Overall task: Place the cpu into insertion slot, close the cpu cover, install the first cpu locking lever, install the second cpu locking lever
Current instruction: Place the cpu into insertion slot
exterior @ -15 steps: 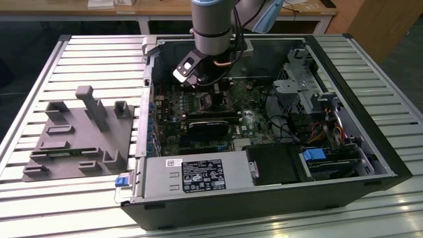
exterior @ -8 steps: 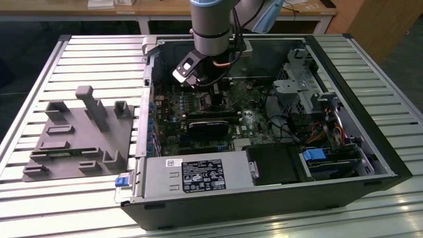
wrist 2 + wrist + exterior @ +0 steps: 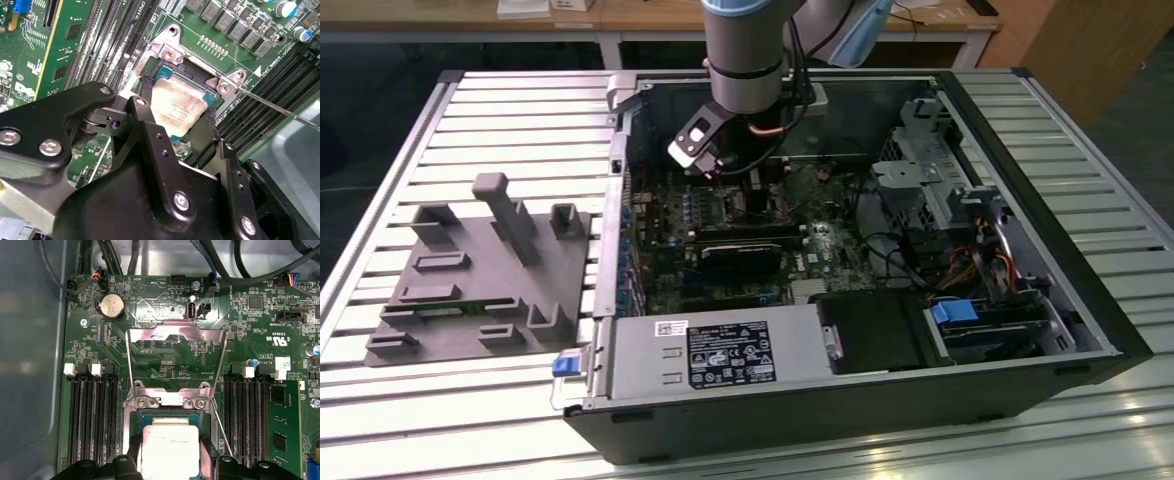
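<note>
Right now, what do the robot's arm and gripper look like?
The arm is a grey cylinder with a pale blue joint cap. At its wrist sits a black-and-white block, with an orange cable beside it. The gripper is matte black: angular plates, pivoting links, silver screws, two slim fingers.

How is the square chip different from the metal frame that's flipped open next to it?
The cpu is a solid plate with a dull top; the cpu cover is a thin frame with a big square hole. The cpu lies at the insertion slot; the cpu cover is swung open, away from it. Both are squarish, silvery metal.
</note>
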Tool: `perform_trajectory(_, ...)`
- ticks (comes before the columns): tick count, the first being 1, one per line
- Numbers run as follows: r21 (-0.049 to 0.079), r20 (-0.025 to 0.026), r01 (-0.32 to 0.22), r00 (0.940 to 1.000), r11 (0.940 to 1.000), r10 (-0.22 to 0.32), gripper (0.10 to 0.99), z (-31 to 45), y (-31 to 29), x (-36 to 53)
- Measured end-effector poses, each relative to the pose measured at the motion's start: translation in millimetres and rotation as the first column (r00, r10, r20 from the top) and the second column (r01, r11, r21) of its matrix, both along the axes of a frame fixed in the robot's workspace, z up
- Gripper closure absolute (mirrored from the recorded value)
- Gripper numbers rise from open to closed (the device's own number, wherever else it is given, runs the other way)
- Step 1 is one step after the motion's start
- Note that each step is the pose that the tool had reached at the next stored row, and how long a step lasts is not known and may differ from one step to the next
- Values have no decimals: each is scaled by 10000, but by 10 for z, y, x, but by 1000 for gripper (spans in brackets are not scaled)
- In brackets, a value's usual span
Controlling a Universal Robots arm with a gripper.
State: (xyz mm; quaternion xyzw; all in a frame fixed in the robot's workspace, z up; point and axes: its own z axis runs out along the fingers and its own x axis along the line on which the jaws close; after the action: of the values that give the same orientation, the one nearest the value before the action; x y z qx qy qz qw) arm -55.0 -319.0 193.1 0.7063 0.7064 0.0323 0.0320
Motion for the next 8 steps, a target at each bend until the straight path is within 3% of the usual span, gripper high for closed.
perform_trajectory(8,3,1,6,10000,10000,-6,549,-2,1,17)
